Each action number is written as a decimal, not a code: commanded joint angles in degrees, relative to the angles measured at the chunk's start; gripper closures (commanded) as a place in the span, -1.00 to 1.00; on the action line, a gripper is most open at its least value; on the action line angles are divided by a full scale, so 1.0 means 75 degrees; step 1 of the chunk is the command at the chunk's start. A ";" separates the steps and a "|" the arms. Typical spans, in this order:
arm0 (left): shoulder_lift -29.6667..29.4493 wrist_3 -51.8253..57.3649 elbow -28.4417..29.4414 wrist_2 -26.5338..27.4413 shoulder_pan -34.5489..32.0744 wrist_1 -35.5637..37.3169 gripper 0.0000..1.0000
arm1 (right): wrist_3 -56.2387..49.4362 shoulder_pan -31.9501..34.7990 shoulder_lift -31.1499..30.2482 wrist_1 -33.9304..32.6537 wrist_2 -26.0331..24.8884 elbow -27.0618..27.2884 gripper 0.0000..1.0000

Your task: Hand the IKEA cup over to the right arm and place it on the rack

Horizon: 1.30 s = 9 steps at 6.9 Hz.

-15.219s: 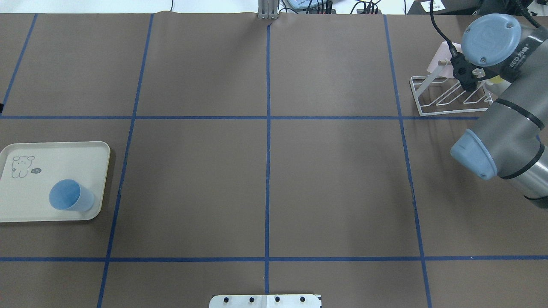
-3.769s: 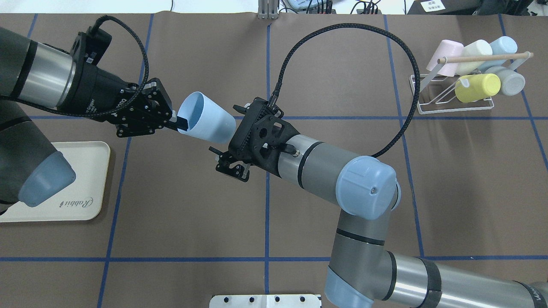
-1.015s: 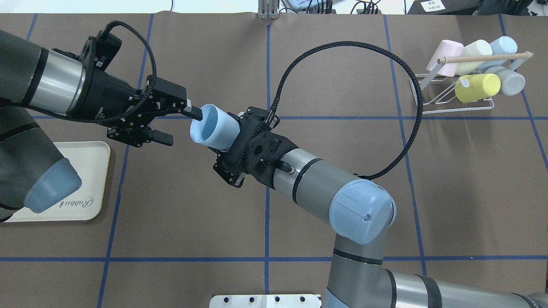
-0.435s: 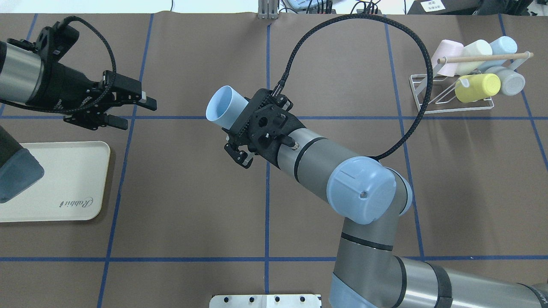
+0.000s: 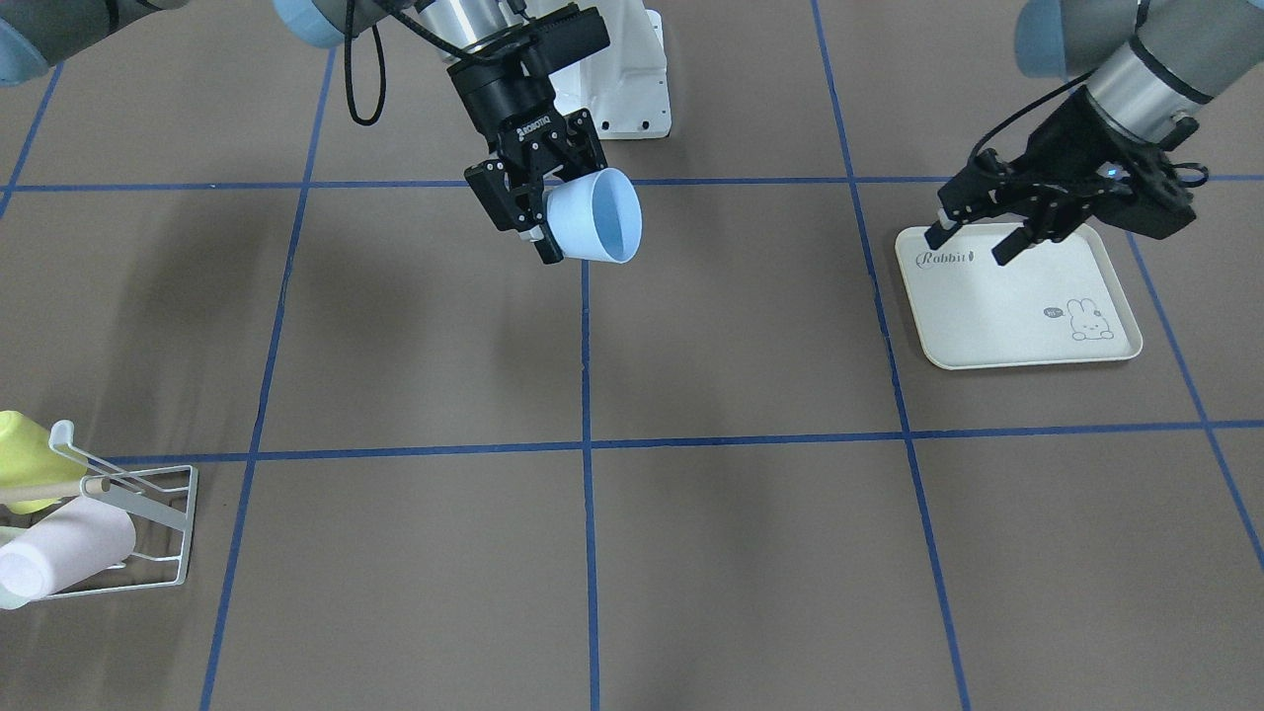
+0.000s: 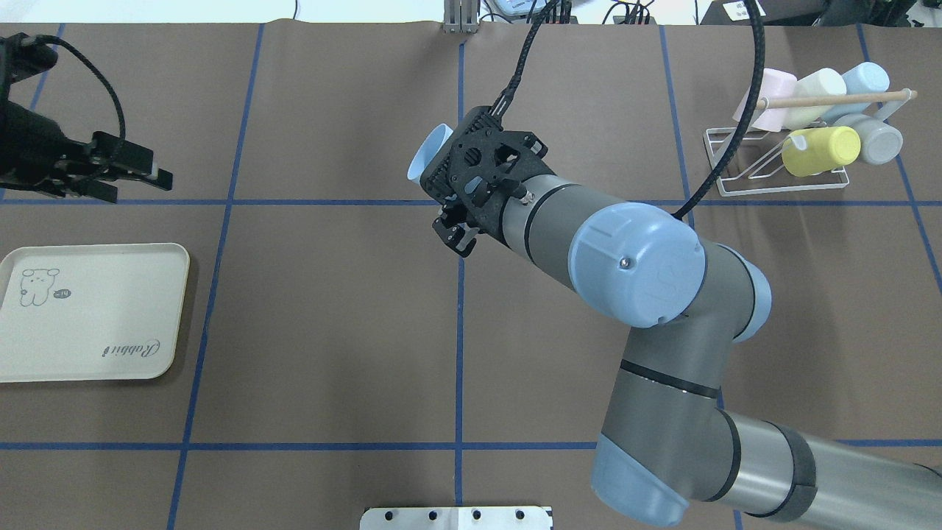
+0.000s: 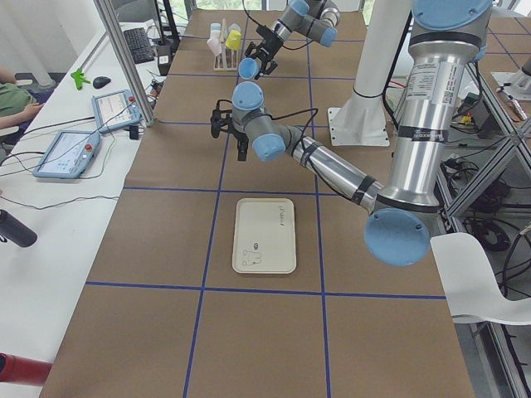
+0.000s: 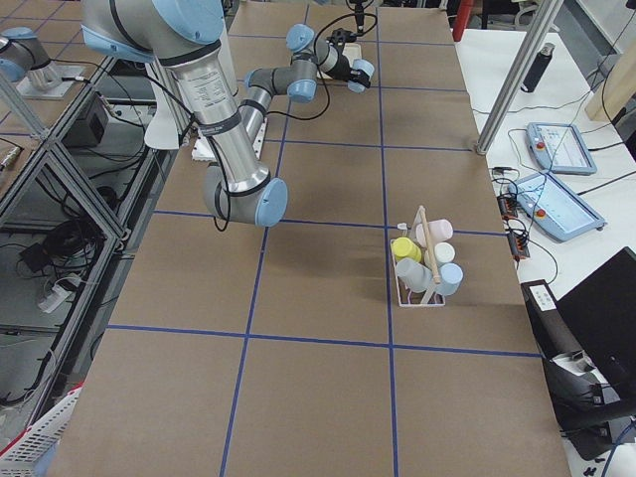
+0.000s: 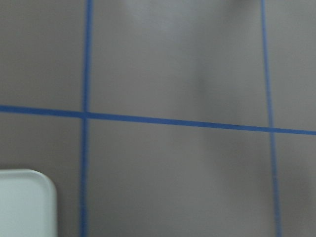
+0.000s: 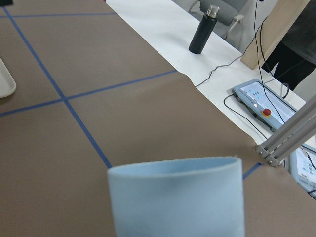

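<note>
A brown-papered table (image 6: 331, 331), ruled into squares with blue tape, fills the overhead view. Nearest the robot, a white base plate (image 6: 456, 517) sits on the table's edge at the centre line. To its left lies a cream tray (image 6: 96, 316) with a small rabbit drawing and nothing on it.

The right arm (image 6: 640, 272) rises from the near right corner and bends in over the middle of the table. Its right gripper (image 5: 538, 212) pinches the pale blue cup (image 5: 595, 217) near the base, jaws pressed against the wall. The cup is in the air, tipped on its side above the centre tape line, its mouth turned toward the left arm's half of the table. From the right wrist camera, the cup's rim fills the bottom of the frame.

Across the table, the left gripper (image 5: 966, 247) hangs near the tray with its jaws spread and nothing between them.

In the far right square stands the white wire rack (image 6: 780, 190), a thin wooden dowel (image 6: 831, 99) across its top. Five pastel cups (image 6: 820, 151) lie on its prongs: pink, cream, blue, yellow and grey.

Beyond the table's far edge, the wrist view shows a white bench (image 10: 163, 29) carrying a black bottle (image 10: 203, 29) and a control pendant (image 10: 259, 101).
</note>
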 commanded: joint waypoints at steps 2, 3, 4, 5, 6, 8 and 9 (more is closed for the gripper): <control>0.1149 0.3886 0.0309 0.0388 -0.1040 0.0518 -1.00 | -0.0805 0.2216 -0.0179 -0.2184 0.3652 0.0132 -0.29; 0.1186 0.4520 0.0531 0.0306 -0.1379 0.0518 -1.00 | -0.1450 0.2513 -0.0586 -0.2352 0.3744 0.0144 -0.29; 0.1186 0.4666 0.0614 0.0305 -0.1464 0.0518 -1.00 | -0.2361 0.2783 -0.1077 -0.2354 0.3757 0.0156 -0.29; 0.1198 0.4667 0.0615 0.0305 -0.1476 0.0518 -1.00 | -0.3321 0.3145 -0.1581 -0.2400 0.3745 0.0167 -0.29; 0.1198 0.4656 0.0603 0.0305 -0.1476 0.0518 -1.00 | -0.4468 0.3497 -0.1888 -0.2958 0.3641 0.0202 -0.29; 0.1198 0.4586 0.0603 0.0294 -0.1465 0.0518 -1.00 | -0.6277 0.3629 -0.1798 -0.5167 0.2254 0.0552 -0.29; 0.1198 0.4574 0.0615 0.0294 -0.1442 0.0506 -1.00 | -0.7108 0.3617 -0.1669 -0.5979 0.1468 0.0635 -0.29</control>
